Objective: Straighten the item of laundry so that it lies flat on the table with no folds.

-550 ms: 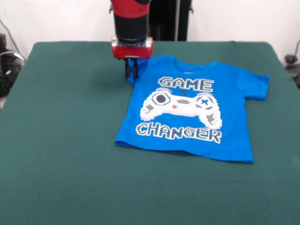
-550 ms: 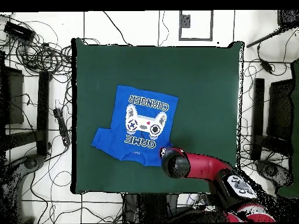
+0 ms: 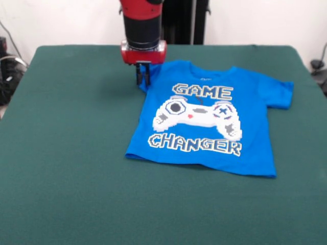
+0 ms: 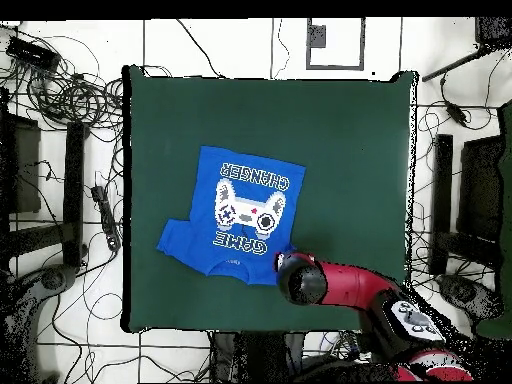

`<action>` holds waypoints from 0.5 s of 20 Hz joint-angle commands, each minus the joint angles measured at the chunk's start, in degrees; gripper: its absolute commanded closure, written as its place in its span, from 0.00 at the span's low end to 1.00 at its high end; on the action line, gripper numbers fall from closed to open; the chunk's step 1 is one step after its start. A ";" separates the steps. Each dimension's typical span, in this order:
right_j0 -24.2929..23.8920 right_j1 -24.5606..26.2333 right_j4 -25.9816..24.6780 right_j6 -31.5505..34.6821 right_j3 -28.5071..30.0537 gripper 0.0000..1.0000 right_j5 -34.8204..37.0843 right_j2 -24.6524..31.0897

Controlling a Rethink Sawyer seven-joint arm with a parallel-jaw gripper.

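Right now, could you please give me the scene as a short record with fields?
shirt: blue T-shirt printed GAME CHANGER with a white controller, print side up
table: dark green cloth, much wider than the shirt
shirt state: body mostly flat; one sleeve spread out, the other partly visible, bunched behind the gripper's fingers
gripper: low at the shirt's shoulder corner near the collar; open or shut cannot be told
arm: red and black, reaching in over the table edge

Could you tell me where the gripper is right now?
In the front view the gripper is down at the blue T-shirt's left shoulder, beside the collar, toward the table's far edge.
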 commanded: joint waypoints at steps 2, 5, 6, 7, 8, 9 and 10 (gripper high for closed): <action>-3.44 5.15 -3.61 -3.15 -8.32 1.00 3.95 7.02; -5.14 5.23 -4.71 -5.00 -9.90 1.00 5.76 8.01; -5.61 5.22 -5.08 -5.41 -10.32 1.00 6.27 8.32; -6.00 5.16 -5.47 -5.67 -10.61 1.00 6.71 8.58; -6.33 5.09 -5.84 -5.80 -10.85 1.00 7.11 8.84; -6.61 5.03 -6.25 -5.84 -10.98 1.00 7.40 9.08; -6.78 4.94 -6.61 -5.77 -11.16 1.00 7.64 9.22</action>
